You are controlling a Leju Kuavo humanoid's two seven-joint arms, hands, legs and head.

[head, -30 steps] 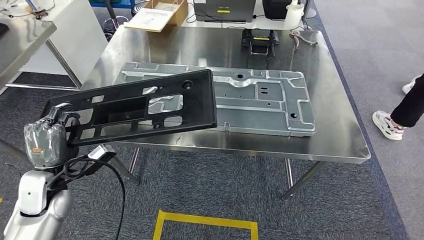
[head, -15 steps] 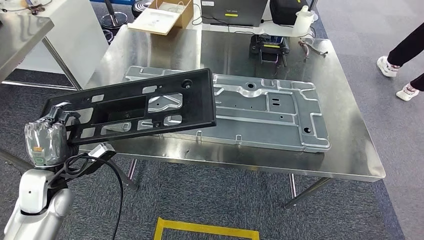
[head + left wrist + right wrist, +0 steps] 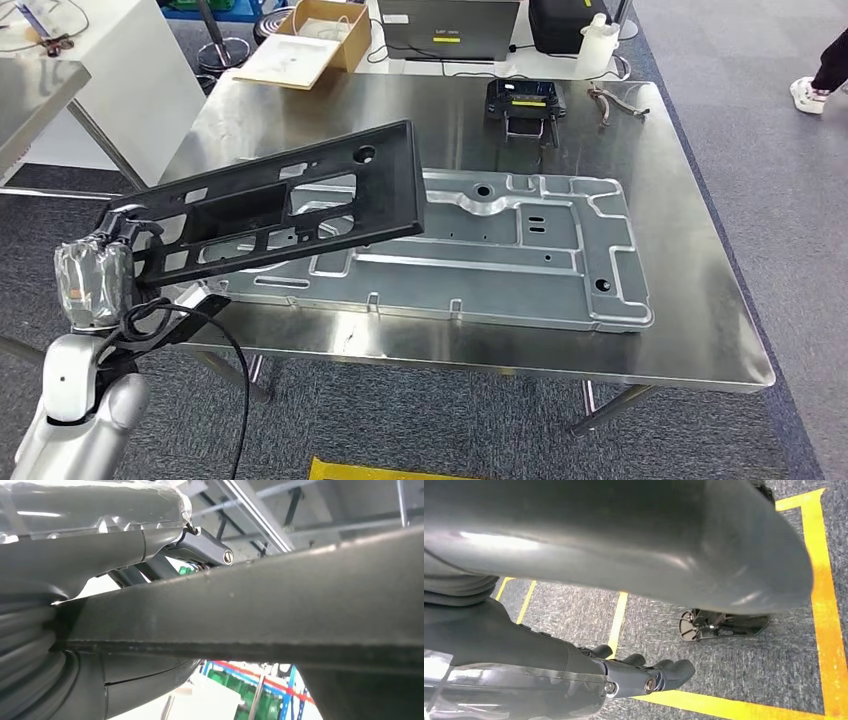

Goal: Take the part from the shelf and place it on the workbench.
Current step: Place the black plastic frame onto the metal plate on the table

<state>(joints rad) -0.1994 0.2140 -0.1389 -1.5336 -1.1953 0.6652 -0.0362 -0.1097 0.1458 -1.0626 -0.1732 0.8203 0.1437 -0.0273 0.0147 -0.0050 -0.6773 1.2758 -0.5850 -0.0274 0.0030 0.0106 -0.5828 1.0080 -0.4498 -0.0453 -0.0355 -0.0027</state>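
The part is a long black plastic panel with several cut-outs. My left hand grips its near left end at the front left corner of the steel workbench. The panel slants up and away, hanging in the air above the left part of a large grey stamped metal plate that lies on the bench. The left wrist view looks close along the panel's dark edge, with the left hand wrapped around it. My right hand hangs over the carpet, fingers loose, holding nothing.
At the bench's far edge stand a black device and a small metal tool. Behind it are a cardboard box, a laptop and a white bottle. Another table stands left. A person's shoe is far right. Yellow tape marks the floor.
The whole view has shifted, so the camera moved nearer the bench. The panel's far end has barely moved. The person walked off to the far right.
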